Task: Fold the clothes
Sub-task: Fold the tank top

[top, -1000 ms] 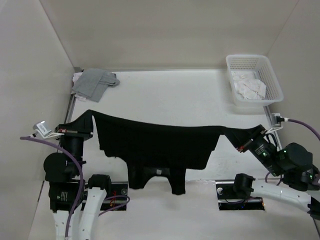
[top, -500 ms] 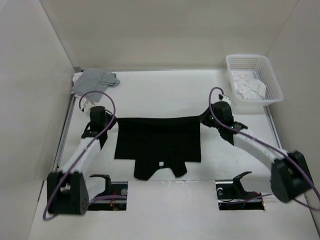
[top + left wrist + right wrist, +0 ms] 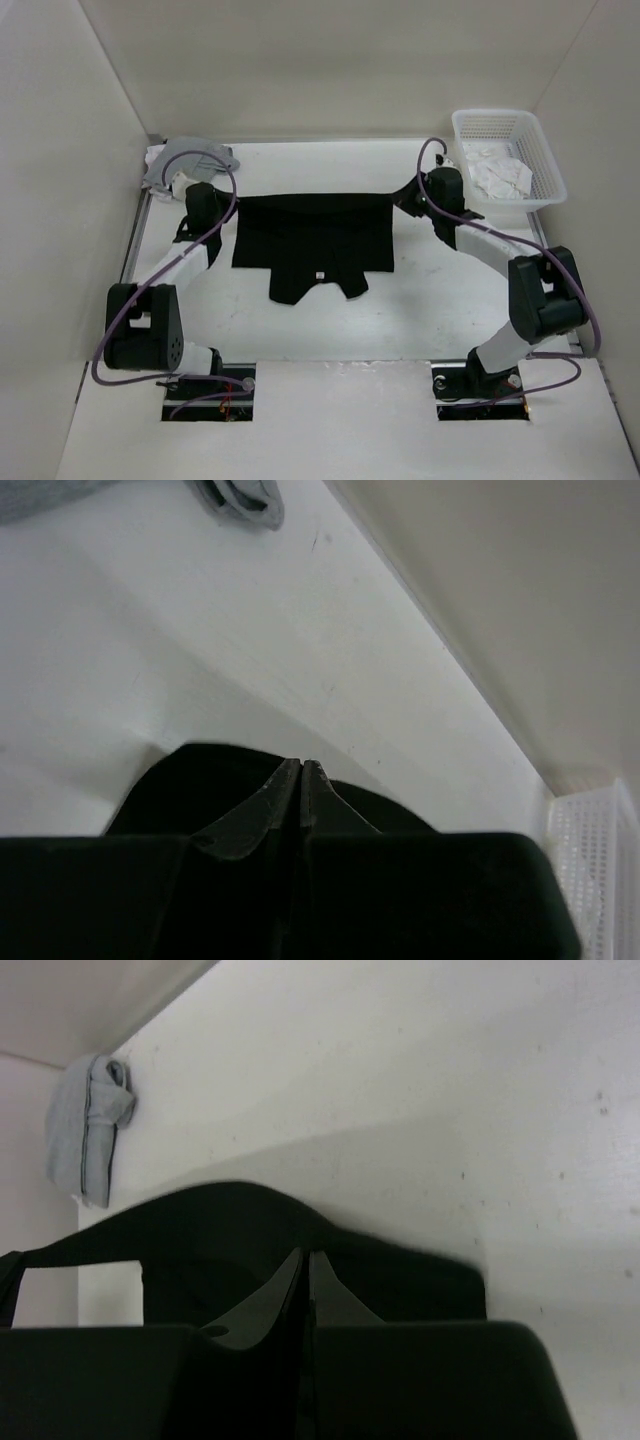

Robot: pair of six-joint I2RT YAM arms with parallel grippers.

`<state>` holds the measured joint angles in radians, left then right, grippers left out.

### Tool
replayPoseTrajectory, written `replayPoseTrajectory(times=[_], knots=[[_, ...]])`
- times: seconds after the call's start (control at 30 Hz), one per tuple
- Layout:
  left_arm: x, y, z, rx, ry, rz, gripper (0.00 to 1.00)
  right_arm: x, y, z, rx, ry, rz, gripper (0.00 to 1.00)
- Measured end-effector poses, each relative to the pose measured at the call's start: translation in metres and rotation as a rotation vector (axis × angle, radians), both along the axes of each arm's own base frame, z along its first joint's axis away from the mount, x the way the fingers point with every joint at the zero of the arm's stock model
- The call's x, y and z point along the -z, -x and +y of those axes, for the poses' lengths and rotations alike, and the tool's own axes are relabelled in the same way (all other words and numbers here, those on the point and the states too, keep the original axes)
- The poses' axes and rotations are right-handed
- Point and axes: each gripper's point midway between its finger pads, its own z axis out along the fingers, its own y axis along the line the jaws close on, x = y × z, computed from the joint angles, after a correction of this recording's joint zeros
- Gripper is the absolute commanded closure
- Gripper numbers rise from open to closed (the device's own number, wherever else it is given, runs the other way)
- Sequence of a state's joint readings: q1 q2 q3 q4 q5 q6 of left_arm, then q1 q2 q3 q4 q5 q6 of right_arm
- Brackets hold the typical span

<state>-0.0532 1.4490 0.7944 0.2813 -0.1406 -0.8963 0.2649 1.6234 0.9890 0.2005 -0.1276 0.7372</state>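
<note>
The clothes (image 3: 315,235), a black sleeveless top, are held up by the far edge over the middle of the table with the straps (image 3: 287,290) pointing toward the near edge. My left gripper (image 3: 231,206) is at the top's far left corner and my right gripper (image 3: 398,203) at its far right corner. In the left wrist view the left gripper (image 3: 300,766) is shut, with black fabric (image 3: 170,790) spreading around its tips. The right wrist view likewise has the right gripper (image 3: 305,1256) shut amid the black fabric (image 3: 220,1230). Both arms are stretched far out over the table.
A light grey garment (image 3: 187,162) is bunched in the far left corner, close behind my left gripper. A white plastic basket (image 3: 547,170) with white cloth (image 3: 500,177) in it stands at the far right. Walls close in the table on three sides.
Both arms have swung from the near edge out to the far half of the table, carrying the black top away from me. It now looks narrower, with its far edge still hanging stretched between them.
</note>
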Motion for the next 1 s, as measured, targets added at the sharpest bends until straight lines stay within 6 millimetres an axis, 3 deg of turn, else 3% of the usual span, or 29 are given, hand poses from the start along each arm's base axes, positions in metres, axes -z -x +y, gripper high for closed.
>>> replayPoseTrajectory(times=[0.2,0.53,0.6,0.7,0.83,1.0], knots=[[0.017,0.056,0.004,0.001,0.035,-0.002,0.98,0.015,0.055,-0.012,-0.001,-0.023,0.013,0.93],[0.03,0.129,0.022,-0.002,0.102,-0.066,0.97,0.05,0.143,-0.021,-0.007,-0.04,0.044,0.92],[0.039,0.139,0.025,-0.006,0.11,-0.055,0.93,0.064,0.159,-0.019,-0.013,-0.039,0.081,0.85],[0.064,0.151,0.032,-0.029,0.123,0.007,0.73,0.089,0.179,-0.014,-0.027,-0.026,0.157,0.6],[0.088,0.163,0.044,-0.08,0.149,0.087,0.71,0.104,0.19,-0.019,-0.013,-0.005,0.209,0.42],[0.079,0.161,0.037,-0.058,0.145,0.054,0.71,0.102,0.176,-0.024,0.019,0.01,0.206,0.43]])
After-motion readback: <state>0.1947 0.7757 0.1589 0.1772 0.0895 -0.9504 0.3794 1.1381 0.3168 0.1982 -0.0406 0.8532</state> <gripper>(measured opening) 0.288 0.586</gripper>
